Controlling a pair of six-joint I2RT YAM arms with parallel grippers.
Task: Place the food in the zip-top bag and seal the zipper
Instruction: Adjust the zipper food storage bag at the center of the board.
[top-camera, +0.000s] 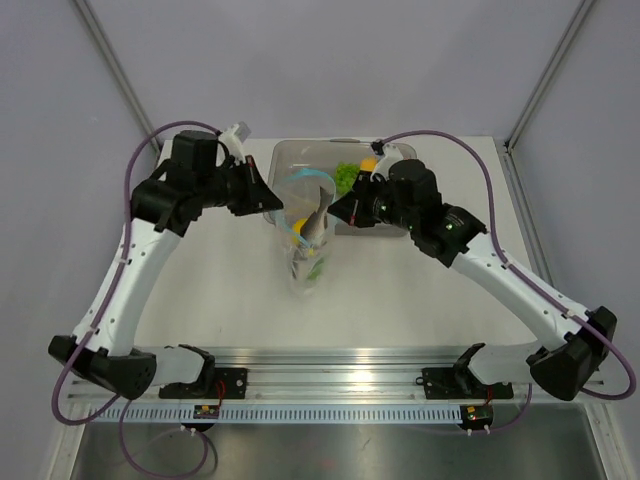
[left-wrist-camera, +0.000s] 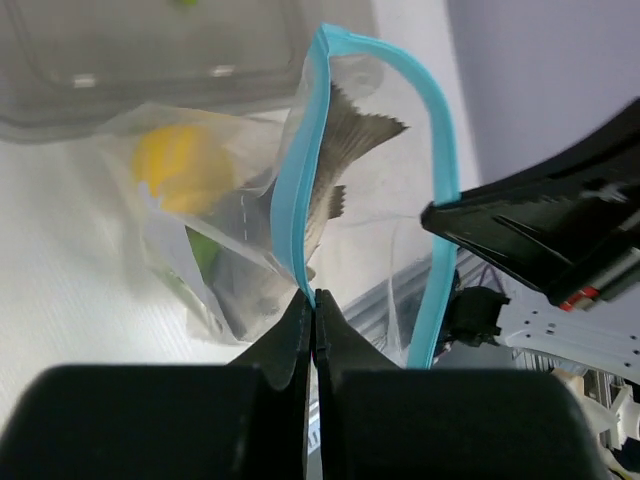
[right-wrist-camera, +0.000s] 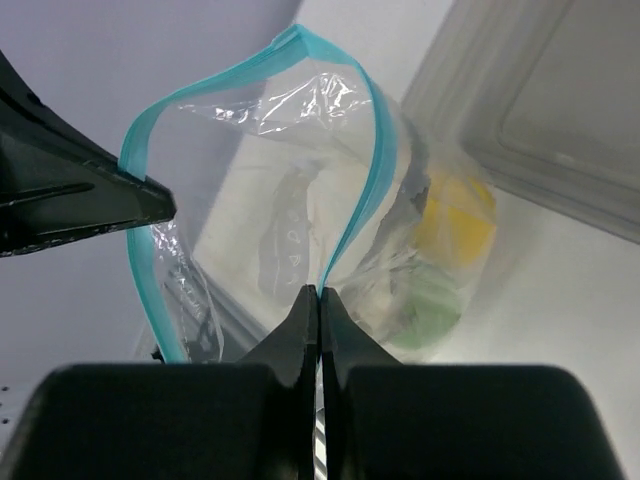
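Teal zipper (left-wrist-camera: 290, 200) is pinched by left gripper (left-wrist-camera: 313, 300) and right gripper (right-wrist-camera: 318, 295); only overhead clearly shows grape bunch (top-camera: 347, 177) in tray (top-camera: 290, 150).

Left arm (top-camera: 125, 275), white links with black joints: base at lower left of the top view, link rising to an elbow at upper left, black wrist turned inward toward frame centre. Left gripper (left-wrist-camera: 313, 300), black, two-finger: jaws pressed together, tips pinching a thin teal-blue plastic zipper strip (left-wrist-camera: 288, 190) at lower centre of the left wrist view. Right arm (top-camera: 515, 290), same build: base at lower right, link slanting up and left, black wrist pointing toward frame centre, facing the left one. Right gripper (right-wrist-camera: 318, 295), black, two-finger: jaws pressed together, tips clamped on the same strip at lower centre of the right wrist view.
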